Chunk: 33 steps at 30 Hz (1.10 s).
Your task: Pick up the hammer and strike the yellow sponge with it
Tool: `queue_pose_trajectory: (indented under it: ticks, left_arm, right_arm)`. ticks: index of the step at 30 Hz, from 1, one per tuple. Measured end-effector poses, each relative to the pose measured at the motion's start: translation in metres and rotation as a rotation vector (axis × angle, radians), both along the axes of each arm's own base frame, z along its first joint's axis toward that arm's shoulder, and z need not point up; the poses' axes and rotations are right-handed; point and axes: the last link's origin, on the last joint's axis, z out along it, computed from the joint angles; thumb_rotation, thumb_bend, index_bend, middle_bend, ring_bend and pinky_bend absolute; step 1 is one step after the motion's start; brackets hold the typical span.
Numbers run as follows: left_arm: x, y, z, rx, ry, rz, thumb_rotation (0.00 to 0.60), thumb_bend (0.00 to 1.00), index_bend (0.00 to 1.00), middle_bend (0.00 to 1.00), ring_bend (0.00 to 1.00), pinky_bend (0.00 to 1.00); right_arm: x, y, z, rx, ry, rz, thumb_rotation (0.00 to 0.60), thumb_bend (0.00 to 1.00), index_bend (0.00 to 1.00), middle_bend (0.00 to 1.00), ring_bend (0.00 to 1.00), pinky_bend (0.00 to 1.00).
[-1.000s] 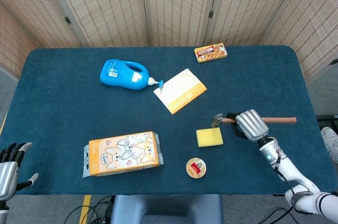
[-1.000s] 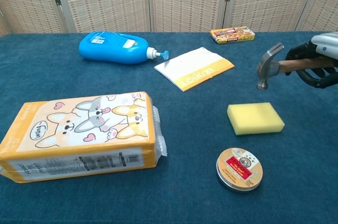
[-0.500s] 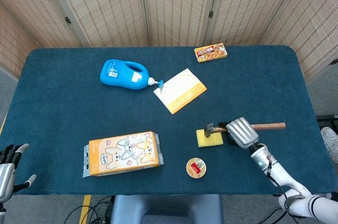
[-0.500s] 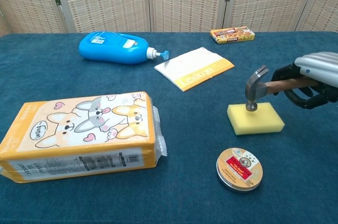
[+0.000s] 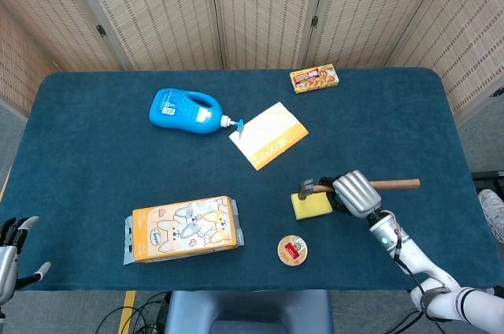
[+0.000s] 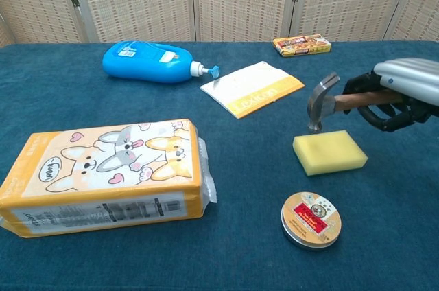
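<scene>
One yellow sponge (image 6: 330, 152) lies on the blue table (image 5: 94, 176) near its right front, between the round tin (image 6: 311, 219) and the orange-edged booklet (image 5: 269, 135), and the hammer (image 6: 322, 101), its handle clenched in the right robot hand (image 6: 394, 92), hangs with its head just above the sponge's far left corner. To my eye the next blow wants bringing inward, so the face lands squarely on the middle, not that edge. Half a second ago the head was pressed on the sponge; it has since lifted and drifted left, while the left robot hand (image 5: 8, 251), spread and empty, has stayed at the table's front corner.

left hand (image 5: 9, 249) cropped at head view's edge, hammer (image 6: 322, 101) handle partly hidden inside right hand (image 6: 401, 92)
</scene>
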Motion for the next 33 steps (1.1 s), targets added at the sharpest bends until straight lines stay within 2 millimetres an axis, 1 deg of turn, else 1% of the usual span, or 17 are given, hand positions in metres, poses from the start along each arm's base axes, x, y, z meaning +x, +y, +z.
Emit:
queue_pose_trajectory:
  ticks: [2, 4, 10, 15, 17, 19, 22, 25, 27, 30, 33]
  left_arm:
    - [0.0, 0.0, -0.001, -0.002, 0.0, 0.0, 0.6, 0.21, 0.17, 0.2, 0.12, 0.18]
    - [0.001, 0.0, -0.001, -0.004, 0.0, -0.001, 0.6, 0.21, 0.17, 0.2, 0.12, 0.18]
    - [0.001, -0.001, -0.001, -0.008, 0.001, 0.002, 0.6, 0.21, 0.17, 0.2, 0.12, 0.18]
    - [0.002, -0.002, -0.001, -0.009, -0.003, 0.003, 0.6, 0.21, 0.17, 0.2, 0.12, 0.18]
    - [0.001, -0.002, -0.001, -0.008, -0.002, 0.005, 0.6, 0.21, 0.17, 0.2, 0.12, 0.18]
    - [0.001, -0.002, 0.0, -0.006, 0.0, 0.005, 0.6, 0.21, 0.17, 0.2, 0.12, 0.18]
    - [0.002, -0.002, 0.001, -0.003, -0.002, 0.001, 0.6, 0.21, 0.17, 0.2, 0.12, 0.18]
    - [0.002, -0.002, 0.0, -0.005, -0.004, 0.0, 0.6, 0.21, 0.17, 0.2, 0.12, 0.18]
    - [0.003, -0.002, -0.001, -0.008, -0.003, -0.001, 0.6, 0.21, 0.17, 0.2, 0.12, 0.18]
    - [0.004, -0.002, -0.002, -0.01, -0.003, -0.003, 0.6, 0.21, 0.17, 0.2, 0.12, 0.18]
    - [0.005, -0.002, -0.001, -0.008, 0.0, -0.006, 0.6, 0.21, 0.17, 0.2, 0.12, 0.18]
  right_arm:
    - [0.002, 0.001, 0.003, -0.005, -0.009, 0.006, 0.6, 0.77, 0.81, 0.86, 0.73, 0.75]
    - [0.0, 0.002, 0.002, 0.0, -0.002, 0.002, 0.6, 0.77, 0.81, 0.86, 0.73, 0.75]
    - [-0.014, 0.002, -0.011, 0.034, 0.067, -0.026, 0.6, 0.77, 0.81, 0.86, 0.73, 0.75]
    - [-0.031, 0.005, -0.028, 0.083, 0.151, -0.053, 0.6, 0.77, 0.81, 0.86, 0.73, 0.75]
    - [-0.032, 0.005, -0.03, 0.081, 0.156, -0.051, 0.6, 0.77, 0.81, 0.86, 0.73, 0.75]
    - [-0.03, 0.005, -0.028, 0.066, 0.133, -0.047, 0.6, 0.77, 0.81, 0.86, 0.73, 0.75]
    - [-0.024, -0.001, -0.018, 0.023, 0.067, -0.042, 0.6, 0.77, 0.81, 0.86, 0.73, 0.75]
    - [-0.019, -0.01, -0.006, -0.021, 0.02, -0.053, 0.6, 0.77, 0.81, 0.86, 0.73, 0.75]
    - [-0.017, -0.017, -0.003, -0.036, 0.0, -0.066, 0.6, 0.77, 0.81, 0.86, 0.73, 0.75]
    - [-0.016, -0.026, -0.004, -0.043, -0.004, -0.079, 0.6, 0.77, 0.81, 0.85, 0.73, 0.75]
    - [-0.015, -0.037, -0.011, -0.042, -0.003, -0.092, 0.6, 0.75, 0.81, 0.82, 0.73, 0.75]
